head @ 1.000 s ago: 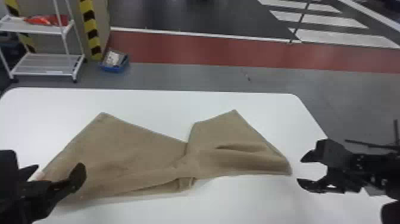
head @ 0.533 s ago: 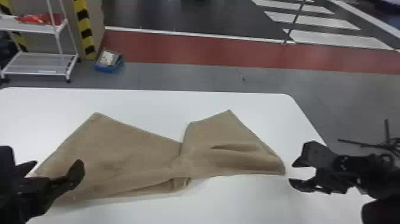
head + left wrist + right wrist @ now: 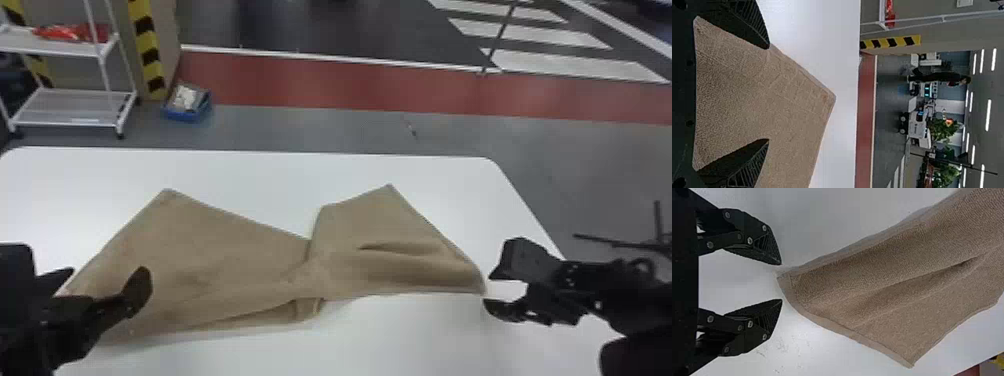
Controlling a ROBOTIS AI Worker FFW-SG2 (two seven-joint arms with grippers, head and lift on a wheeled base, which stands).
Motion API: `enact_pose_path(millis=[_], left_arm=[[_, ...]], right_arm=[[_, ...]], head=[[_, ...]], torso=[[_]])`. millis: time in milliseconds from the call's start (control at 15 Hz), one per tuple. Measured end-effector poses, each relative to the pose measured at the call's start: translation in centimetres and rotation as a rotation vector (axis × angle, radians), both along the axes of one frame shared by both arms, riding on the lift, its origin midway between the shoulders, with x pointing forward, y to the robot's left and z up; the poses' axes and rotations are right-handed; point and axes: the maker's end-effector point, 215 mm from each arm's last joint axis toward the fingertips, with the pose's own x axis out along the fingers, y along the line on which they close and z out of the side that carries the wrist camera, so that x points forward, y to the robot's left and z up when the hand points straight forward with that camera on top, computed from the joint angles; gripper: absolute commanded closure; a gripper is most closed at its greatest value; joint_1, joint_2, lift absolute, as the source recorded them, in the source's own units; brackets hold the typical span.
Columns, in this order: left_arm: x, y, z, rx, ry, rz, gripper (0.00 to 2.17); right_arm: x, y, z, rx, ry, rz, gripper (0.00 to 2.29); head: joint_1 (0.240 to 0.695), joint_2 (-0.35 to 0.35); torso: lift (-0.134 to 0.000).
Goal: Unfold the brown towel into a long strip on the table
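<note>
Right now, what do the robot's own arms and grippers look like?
The left arm and right arm are black. The left gripper and right gripper are black too, with tapering fingers that carry fine ribbing. Round silvery screw heads dot the right gripper's links. A dark loop, perhaps a cable, curves over the right arm.

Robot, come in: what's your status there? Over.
Left end effector open above the brown towel; right end effector open near its corner. Towel bunched midway, not yet a strip. No obstruction seen.
</note>
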Motion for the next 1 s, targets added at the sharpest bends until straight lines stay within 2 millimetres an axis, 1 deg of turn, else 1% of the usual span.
enact_pose_path(millis=[133,267,667,733,800,867,1000], left_arm=[[0.2,-0.4,0.2,-0.001,-0.004,-0.01,0.02],[0.2,-0.6,0.3,-0.003,-0.006,-0.015,0.02],[0.1,-0.7,0.2,-0.005,-0.003,-0.024,0.05],[0.1,-0.7,0.2,-0.004,-0.003,-0.025,0.05],[0.1,-0.7,0.1,-0.005,-0.002,-0.027,0.05],[0.1,-0.7,0.1,-0.005,-0.001,-0.029,0.05],[-0.1,-0.8,0.0,-0.006,0.001,-0.038,0.06]], right_arm=[[-0.2,-0.2,-0.5,-0.006,0.01,-0.007,0.65],[0.1,-0.2,-0.7,-0.008,0.001,-0.012,0.65],[1.3,1.6,-0.6,-0.016,-0.024,0.008,0.65],[1.4,1.7,-0.8,-0.024,-0.02,0.011,0.8],[1.5,1.8,-1.0,-0.03,-0.015,0.013,1.08],[1.5,1.9,-1.2,-0.032,-0.01,0.012,1.27],[1.5,1.8,-1.5,-0.032,-0.003,-0.002,1.43]], head=[[0.695,-0.207],[0.695,-0.209],[0.695,-0.189],[0.695,-0.186],[0.695,-0.184],[0.695,-0.182],[0.695,-0.184]], torso=[[-0.124],[-0.124],[-0.124],[-0.124],[-0.124],[-0.124],[-0.124]])
